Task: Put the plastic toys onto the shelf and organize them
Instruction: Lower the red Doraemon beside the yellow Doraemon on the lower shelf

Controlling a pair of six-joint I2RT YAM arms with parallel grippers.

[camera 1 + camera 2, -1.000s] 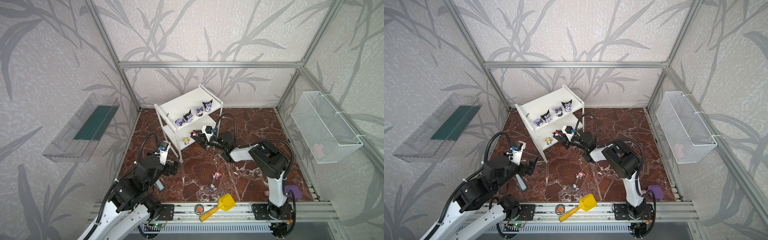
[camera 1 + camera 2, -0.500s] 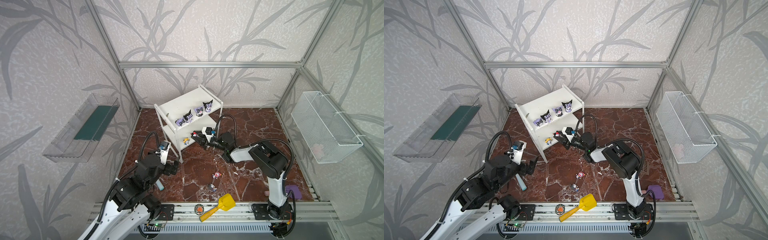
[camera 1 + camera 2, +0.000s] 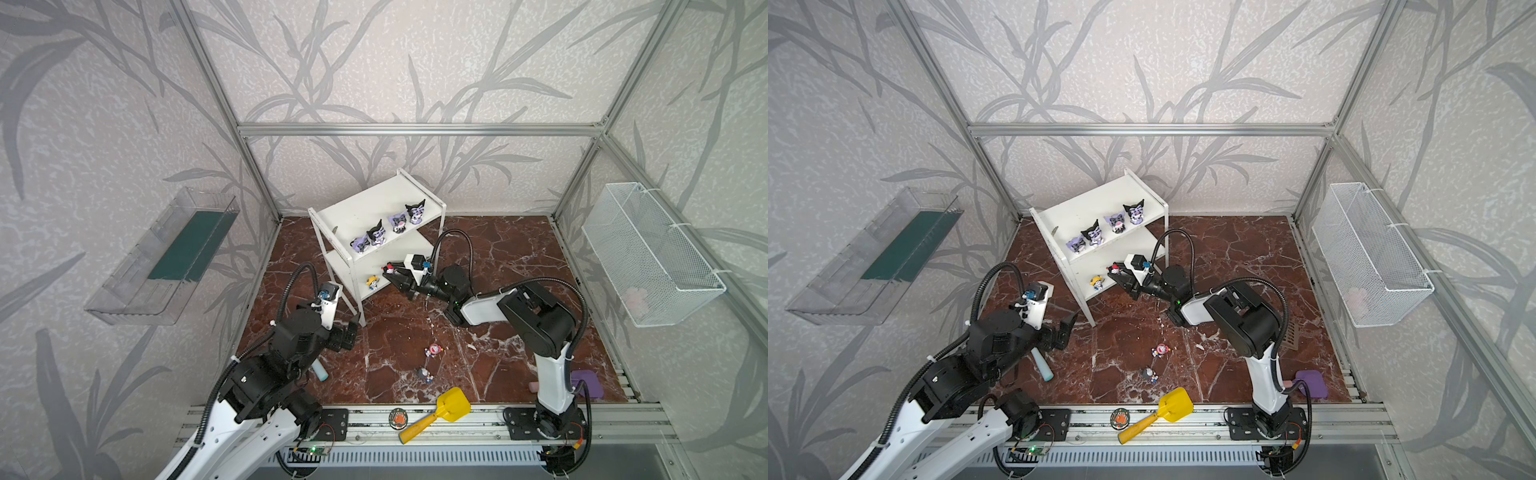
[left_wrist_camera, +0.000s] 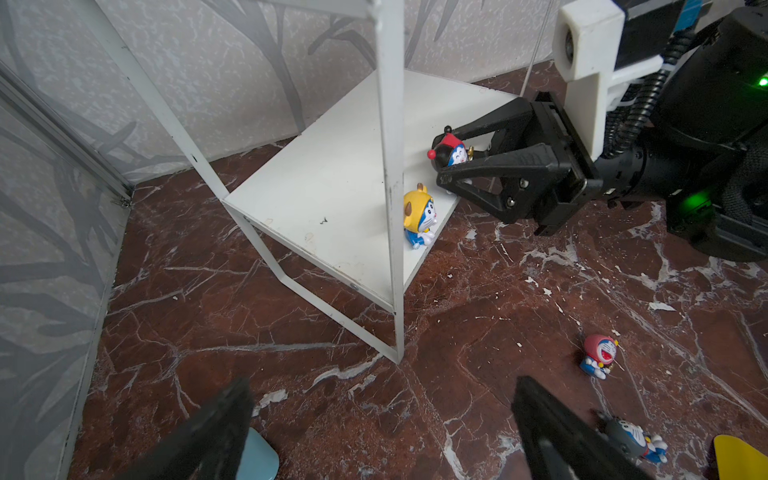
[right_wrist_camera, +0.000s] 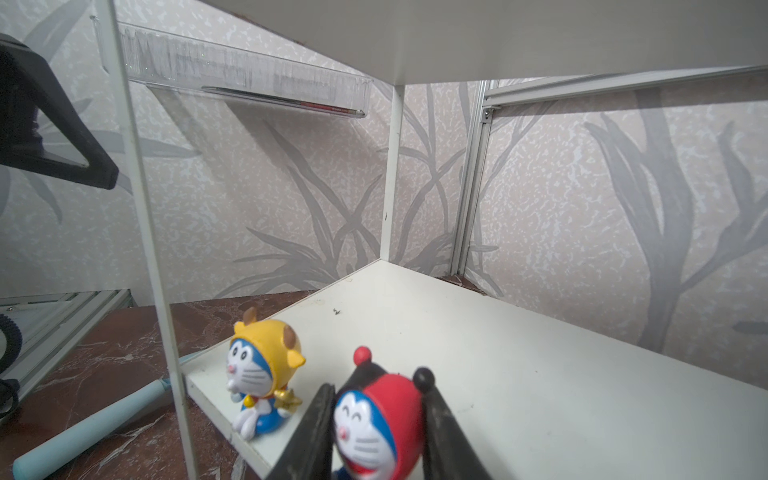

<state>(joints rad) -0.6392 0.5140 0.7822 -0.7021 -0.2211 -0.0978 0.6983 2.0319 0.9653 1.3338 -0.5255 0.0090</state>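
At the bench's [image 3: 478,257] front edge lies the scoop [image 3: 451,405]. It is not part of the job. Just behind it, around the middle of the front edge, the grey toy [image 3: 424,375] lies on the bench, with the pink toy [image 3: 433,351] a little farther in. Neither is on the shelf yet.

Toward the front left corner, the left fingers [image 3: 348,333] hang spread as wide as they go with nothing between them. They point at the shelf's near leg, well apart from any toy.

Farther back, the right fingers [image 3: 395,275] are closed on the head of the red toy [image 5: 376,419] and hold it upright at the front edge of the lower board [image 4: 332,187]. Whether its feet touch the board cannot be told. The yellow toy [image 4: 419,216] stands just beside it, at the board's front corner.

Farthest off, the shelf [image 3: 374,208] stands by the bench's back edge, left of middle. Four purple toys [image 3: 376,235] sit in a row along the front edge of its top board.

By my reckoning five toys are placed and a sixth is about to be set down. Letting go of the red one comes next. After that the pink and grey toys have to be fetched, probably for the same lower row.
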